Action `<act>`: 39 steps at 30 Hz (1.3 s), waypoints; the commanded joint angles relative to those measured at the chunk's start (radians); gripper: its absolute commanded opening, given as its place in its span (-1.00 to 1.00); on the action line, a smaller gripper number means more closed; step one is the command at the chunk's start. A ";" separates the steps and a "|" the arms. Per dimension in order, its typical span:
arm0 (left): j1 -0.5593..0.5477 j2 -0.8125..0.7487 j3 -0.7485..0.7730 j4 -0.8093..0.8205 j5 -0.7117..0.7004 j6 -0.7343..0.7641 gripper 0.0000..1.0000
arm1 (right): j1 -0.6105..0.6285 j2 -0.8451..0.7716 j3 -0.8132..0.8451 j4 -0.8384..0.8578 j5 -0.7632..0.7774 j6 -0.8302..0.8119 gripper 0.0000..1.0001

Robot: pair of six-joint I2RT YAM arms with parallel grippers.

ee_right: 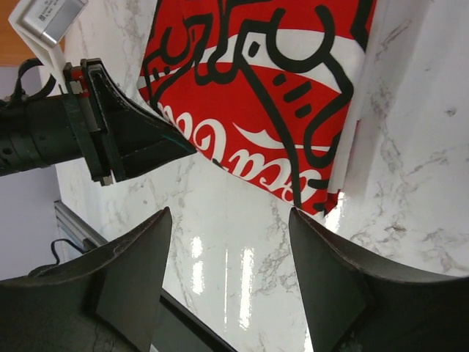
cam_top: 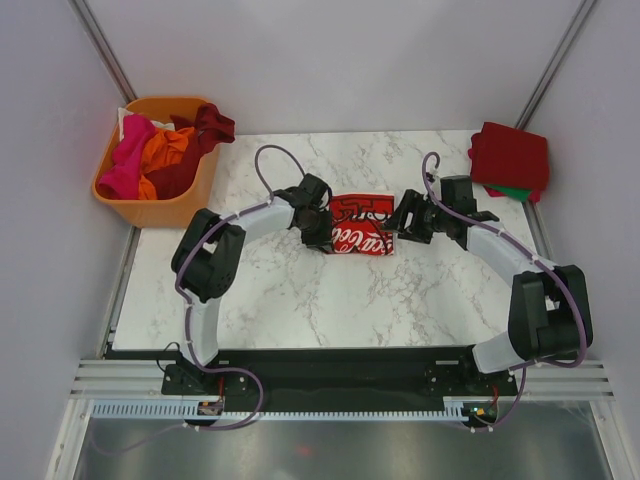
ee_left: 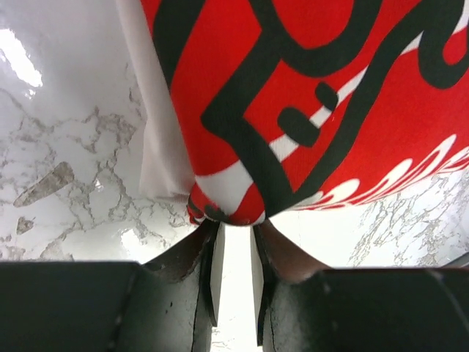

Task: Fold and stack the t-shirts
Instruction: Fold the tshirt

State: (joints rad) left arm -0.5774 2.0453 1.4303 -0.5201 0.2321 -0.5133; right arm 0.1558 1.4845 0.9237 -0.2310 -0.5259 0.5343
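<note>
Top external is showing a folded pile (cam_top: 510, 160) sitting at the far right corner of the surface (cam_top: 300, 300), with more tees (cam_top: 150, 155) waiting in the basket (cam_top: 150, 212). I'm working the Coca-Cola tee (cam_top: 360, 237) mid-surface: left fingers (ee_left: 194, 257) are pinching its corner, right fingers (ee_right: 139, 264) are hanging apart beside it. Roughly halfway, I'm guessing.

**A:** Table surface?
**B:** White marble-pattern tabletop (cam_top: 300, 300). It's glossy, with bright glare patches (ee_left: 18, 59) in the left wrist view.
**A:** Surroundings?
**B:** Plain pale walls (cam_top: 320, 60) left, right and far. Slanted metal pole at far left (cam_top: 100, 45), another at far right (cam_top: 556, 60). Near edge has a black plate (cam_top: 330, 365) and aluminium rails (cam_top: 120, 380). Nearest is a grey shiny surface (cam_top: 320, 450).
</note>
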 commanded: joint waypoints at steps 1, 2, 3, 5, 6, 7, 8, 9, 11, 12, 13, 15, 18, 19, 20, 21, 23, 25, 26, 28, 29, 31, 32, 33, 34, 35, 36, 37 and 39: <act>-0.006 -0.052 -0.065 0.008 -0.080 -0.013 -0.44 | 0.013 -0.003 -0.005 0.105 -0.083 0.038 0.46; -0.006 -0.081 -0.065 0.008 -0.080 -0.013 -0.44 | 0.016 -0.001 -0.002 0.108 -0.082 0.039 0.46; -0.006 -0.146 -0.061 0.008 -0.080 -0.013 -0.44 | 0.019 0.000 0.003 0.107 -0.082 0.039 0.46; -0.006 -0.197 -0.030 0.008 -0.080 -0.013 -0.44 | 0.018 -0.003 0.017 0.107 -0.083 0.038 0.46; -0.006 -0.215 -0.018 0.008 -0.080 -0.013 -0.44 | 0.019 -0.004 0.021 0.104 -0.085 0.038 0.47; -0.006 -0.240 0.007 0.008 -0.080 -0.013 -0.44 | 0.018 -0.006 0.027 0.105 -0.085 0.039 0.46; -0.006 -0.243 0.018 0.008 -0.080 -0.013 -0.44 | 0.019 -0.007 0.030 0.102 -0.085 0.038 0.47; -0.006 -0.243 0.030 -0.006 -0.064 -0.005 -0.49 | 0.019 -0.007 0.032 0.099 -0.085 0.038 0.46; -0.004 -0.214 0.068 -0.006 0.024 -0.002 -0.56 | 0.019 -0.009 0.035 0.098 -0.086 0.038 0.46; -0.004 -0.194 0.085 -0.006 0.030 0.001 -0.59 | 0.019 -0.010 0.033 0.096 -0.086 0.039 0.47; -0.004 -0.160 0.113 -0.006 0.038 0.001 -0.63 | 0.019 -0.012 0.030 0.096 -0.088 0.036 0.46; -0.004 -0.116 0.142 -0.004 0.045 -0.002 -0.64 | 0.018 -0.015 0.026 0.090 -0.086 0.030 0.45; -0.004 -0.028 0.193 0.005 0.053 -0.001 -0.67 | 0.016 -0.020 0.017 0.079 -0.082 0.020 0.46; -0.001 -0.005 0.209 0.005 0.046 -0.002 -0.69 | 0.017 -0.020 0.014 0.076 -0.079 0.010 0.46; 0.001 0.027 0.211 0.003 0.042 -0.007 -0.69 | 0.016 -0.018 0.012 0.071 -0.079 0.007 0.45; 0.002 0.041 0.211 0.003 0.039 -0.011 -0.70 | 0.017 -0.017 0.009 0.067 -0.079 0.003 0.46; 0.011 0.059 0.179 0.014 0.023 -0.016 -0.72 | 0.017 -0.016 0.004 0.056 -0.071 -0.013 0.46; 0.017 0.081 0.113 0.034 -0.013 -0.016 -0.74 | 0.014 -0.015 -0.002 0.052 -0.066 -0.019 0.46; 0.022 0.091 0.092 0.034 -0.013 -0.016 -0.74 | 0.016 -0.013 -0.005 0.052 -0.065 -0.025 0.46; 0.045 0.120 0.033 0.034 -0.013 -0.016 -0.74 | 0.014 -0.001 -0.009 0.052 -0.066 -0.028 0.46; 0.053 0.128 0.016 0.034 -0.013 -0.016 -0.74 | 0.016 0.002 -0.011 0.055 -0.066 -0.030 0.46; 0.073 0.142 -0.016 0.034 -0.013 -0.016 -0.74 | 0.014 0.019 -0.013 0.059 -0.068 -0.025 0.46; 0.074 0.135 -0.024 0.034 -0.013 -0.016 -0.74 | 0.016 0.022 -0.014 0.062 -0.063 -0.025 0.46; 0.076 0.128 -0.027 0.034 -0.013 -0.016 -0.74 | 0.014 0.028 -0.014 0.062 -0.045 -0.023 0.45; 0.077 0.127 -0.019 0.034 -0.013 -0.016 -0.74 | 0.014 0.030 -0.014 0.059 -0.031 -0.025 0.46; 0.077 0.119 -0.015 0.034 -0.013 -0.016 -0.74 | 0.014 0.033 -0.011 0.050 -0.014 -0.028 0.47; 0.077 0.112 -0.008 0.034 -0.013 -0.016 -0.74 | 0.014 0.034 -0.003 0.038 0.012 -0.033 0.47; 0.077 0.093 0.002 0.034 -0.013 -0.016 -0.74 | 0.014 0.040 0.004 0.023 0.070 -0.045 0.49; 0.077 0.067 0.022 0.034 -0.013 -0.016 -0.74 | 0.014 0.063 0.018 -0.007 0.122 -0.054 0.51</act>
State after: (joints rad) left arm -0.5186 2.1048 1.4799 -0.3641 0.3534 -0.5583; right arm 0.1726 1.5246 0.9184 -0.2081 -0.5110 0.5167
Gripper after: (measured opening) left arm 0.134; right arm 0.753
